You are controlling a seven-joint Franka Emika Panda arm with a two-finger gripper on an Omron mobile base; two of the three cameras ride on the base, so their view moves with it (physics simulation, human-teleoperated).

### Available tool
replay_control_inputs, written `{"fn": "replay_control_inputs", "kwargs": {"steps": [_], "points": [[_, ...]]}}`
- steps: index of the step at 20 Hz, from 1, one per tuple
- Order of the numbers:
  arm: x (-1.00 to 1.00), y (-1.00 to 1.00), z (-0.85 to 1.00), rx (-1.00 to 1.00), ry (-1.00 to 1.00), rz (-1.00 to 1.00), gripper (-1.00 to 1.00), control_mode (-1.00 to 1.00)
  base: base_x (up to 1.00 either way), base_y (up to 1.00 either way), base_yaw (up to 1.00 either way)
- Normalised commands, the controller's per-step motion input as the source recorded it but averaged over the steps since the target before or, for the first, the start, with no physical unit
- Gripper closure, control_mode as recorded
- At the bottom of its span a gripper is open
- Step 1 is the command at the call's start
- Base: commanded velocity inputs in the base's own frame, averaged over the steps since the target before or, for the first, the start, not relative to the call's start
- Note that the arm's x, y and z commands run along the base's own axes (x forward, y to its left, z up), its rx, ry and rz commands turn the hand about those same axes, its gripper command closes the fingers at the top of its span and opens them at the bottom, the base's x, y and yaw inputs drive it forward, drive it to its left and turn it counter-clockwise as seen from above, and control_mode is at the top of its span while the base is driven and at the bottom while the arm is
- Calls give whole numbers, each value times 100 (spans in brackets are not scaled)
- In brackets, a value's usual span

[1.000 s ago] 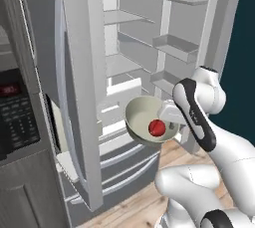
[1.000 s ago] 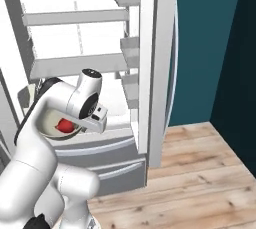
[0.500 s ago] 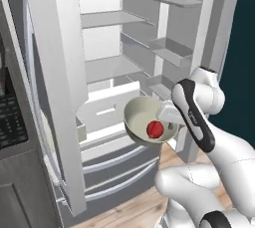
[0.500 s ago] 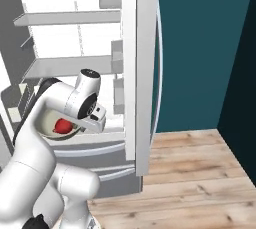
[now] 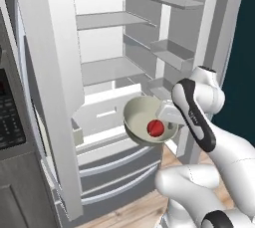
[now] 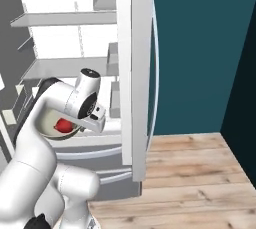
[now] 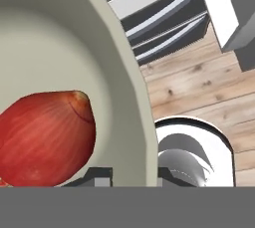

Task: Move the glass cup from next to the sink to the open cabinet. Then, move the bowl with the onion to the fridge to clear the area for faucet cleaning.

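The cream-beige bowl [image 5: 138, 116] hangs in the air in front of the open fridge [image 5: 102, 70], level with its lower shelf. The red onion [image 5: 156, 128] lies inside the bowl. My gripper [image 5: 168, 117] is shut on the bowl's right rim. From the right base view the bowl [image 6: 46, 123] and onion [image 6: 62, 125] sit behind my hand [image 6: 85, 122]. The hand view has the onion [image 7: 45, 137] close up in the bowl [image 7: 60, 48], with the rim between my fingertips [image 7: 97, 176]. The glass cup, sink, open cabinet and faucet are out of view.
The fridge's left door [image 5: 50, 97] and right door [image 6: 135, 73] stand open on either side of me. Closed drawers [image 5: 114, 167] lie below the bowl. A black microwave [image 5: 9, 115] is at the far left. Wooden floor [image 6: 190, 173] and a teal wall [image 6: 200, 48] lie to the right.
Both base views have shifted, so the camera moved: the fridge interior is now more central and the microwave has slid to the left edge. The bowl stays in my grip.
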Motion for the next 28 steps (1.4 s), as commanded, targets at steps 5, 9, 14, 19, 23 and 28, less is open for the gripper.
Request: {"fn": "replay_control_inputs", "kwargs": {"steps": [5, 9, 14, 19, 23, 28], "points": [[0, 0, 0, 0, 0, 0, 100, 100, 46, 3, 2], [0, 0, 0, 0, 0, 0, 100, 100, 71, 9, 0], [0, 0, 0, 0, 0, 0, 100, 100, 79, 14, 0], [12, 7, 4, -1, 0, 0, 100, -100, 64, 32, 0], [28, 22, 65, 0, -2, -1, 100, -100, 0, 0, 0], [42, 55, 65, 0, 6, -2, 100, -100, 0, 0, 0]]}}
